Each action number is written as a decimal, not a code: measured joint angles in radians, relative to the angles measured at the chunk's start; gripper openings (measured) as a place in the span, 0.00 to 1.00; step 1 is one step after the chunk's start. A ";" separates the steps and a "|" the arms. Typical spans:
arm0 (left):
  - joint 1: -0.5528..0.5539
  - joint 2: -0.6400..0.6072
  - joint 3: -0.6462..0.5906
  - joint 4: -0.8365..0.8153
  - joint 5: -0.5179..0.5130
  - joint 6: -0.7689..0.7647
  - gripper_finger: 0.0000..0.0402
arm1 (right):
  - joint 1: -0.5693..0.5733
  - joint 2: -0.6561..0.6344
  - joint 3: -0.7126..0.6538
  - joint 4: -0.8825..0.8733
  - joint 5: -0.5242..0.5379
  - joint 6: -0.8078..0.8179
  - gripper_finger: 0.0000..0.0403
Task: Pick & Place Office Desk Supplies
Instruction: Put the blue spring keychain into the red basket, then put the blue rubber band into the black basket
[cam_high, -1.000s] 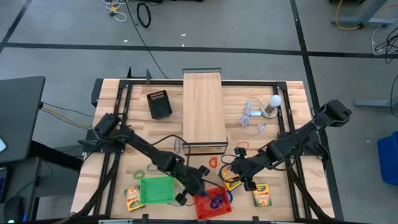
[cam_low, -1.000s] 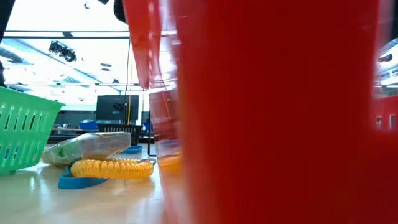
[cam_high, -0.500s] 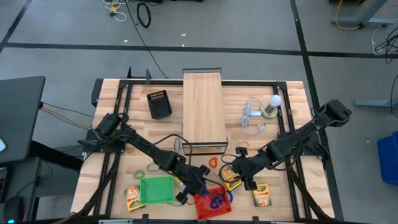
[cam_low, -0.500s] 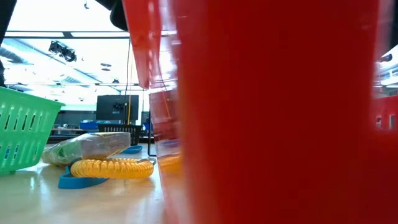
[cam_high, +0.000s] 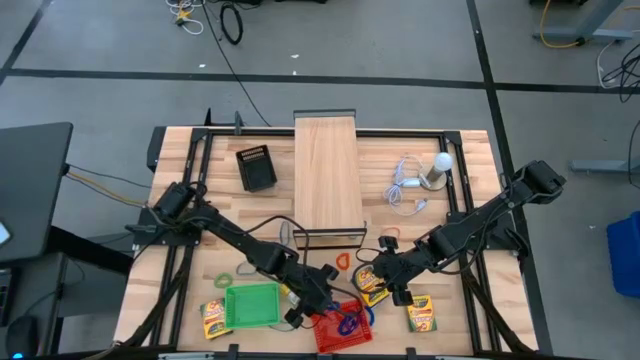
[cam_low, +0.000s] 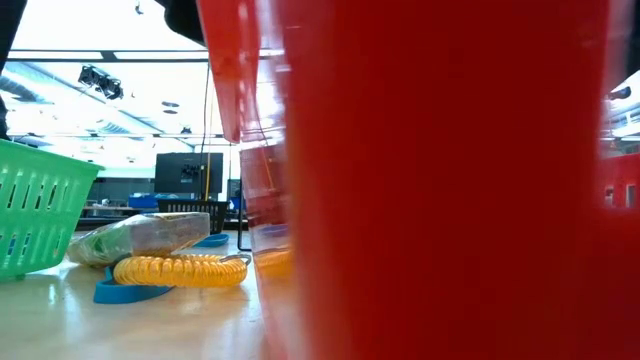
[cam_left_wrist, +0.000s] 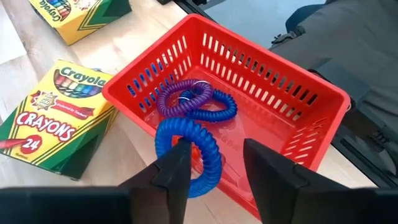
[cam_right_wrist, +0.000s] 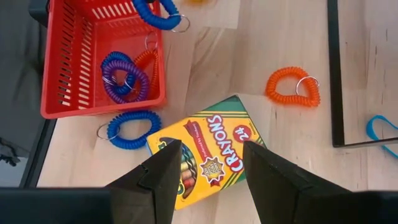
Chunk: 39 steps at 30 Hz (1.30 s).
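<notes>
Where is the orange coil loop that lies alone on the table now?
In the right wrist view, the orange coil loop lies on bare wood, apart from the crayon box and outside the red basket.

Wooden slat table (cam_high: 180, 150) with desk supplies spread across it.
Far side: long pale wooden box (cam_high: 327, 170), black box (cam_high: 256, 167) left, white bulb (cam_high: 442, 162) with cable right. Near edge: green basket (cam_high: 251, 306), red basket (cam_high: 340, 328), crayon boxes (cam_high: 421, 314) and coiled loops, one orange (cam_right_wrist: 292, 86), between them.
</notes>
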 joint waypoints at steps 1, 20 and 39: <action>0.000 0.000 0.000 0.000 0.004 0.001 0.40 | 0.000 0.000 0.000 0.000 0.000 0.000 0.44; -0.037 -0.002 0.059 -0.008 -0.017 0.049 0.32 | 0.000 0.000 0.000 -0.001 0.002 0.001 0.44; -0.031 -0.033 0.059 -0.111 -0.240 0.076 0.28 | 0.000 0.000 0.000 -0.003 0.002 0.006 0.44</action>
